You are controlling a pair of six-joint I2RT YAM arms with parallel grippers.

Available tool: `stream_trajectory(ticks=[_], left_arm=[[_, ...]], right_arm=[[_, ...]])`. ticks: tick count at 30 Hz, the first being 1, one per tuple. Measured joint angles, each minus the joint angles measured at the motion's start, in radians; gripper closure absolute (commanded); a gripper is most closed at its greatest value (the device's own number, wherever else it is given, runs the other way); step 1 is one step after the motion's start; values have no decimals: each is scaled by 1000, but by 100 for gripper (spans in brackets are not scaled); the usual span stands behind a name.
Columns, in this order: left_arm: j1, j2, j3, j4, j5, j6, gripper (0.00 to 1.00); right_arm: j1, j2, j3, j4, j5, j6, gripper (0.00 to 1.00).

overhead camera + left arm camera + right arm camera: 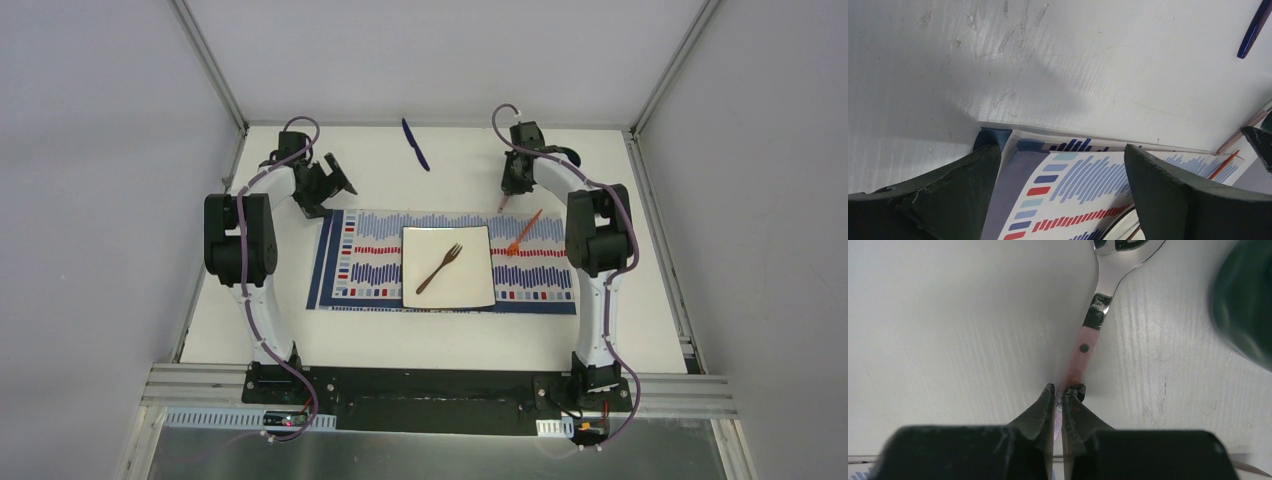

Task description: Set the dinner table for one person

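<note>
The white dinner table carries a striped placemat with a square white plate on it. A brown fork lies across the plate. My right gripper is at the far right, beyond the placemat. In the right wrist view it is shut on the end of a pink-handled steel spoon, low over the table. My left gripper is open and empty over the placemat's far left corner. In the left wrist view it spans that corner.
An orange utensil lies on the placemat right of the plate. A blue utensil lies at the far middle of the table and also shows in the left wrist view. A dark blurred round thing is beside the spoon. Grey walls enclose the table.
</note>
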Motion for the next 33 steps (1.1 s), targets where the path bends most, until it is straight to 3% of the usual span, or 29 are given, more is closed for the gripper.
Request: stream_trajectory(ticks=[17, 28, 33], left_arm=[[-7, -33, -39, 31, 0, -20, 1], [-7, -39, -39, 32, 0, -21, 1], [-7, -39, -39, 31, 0, -21, 1]], right_arm=[[21, -142, -185, 26, 65, -23, 100], [21, 3, 38, 24, 58, -41, 100], [23, 19, 24, 34, 55, -42, 100]])
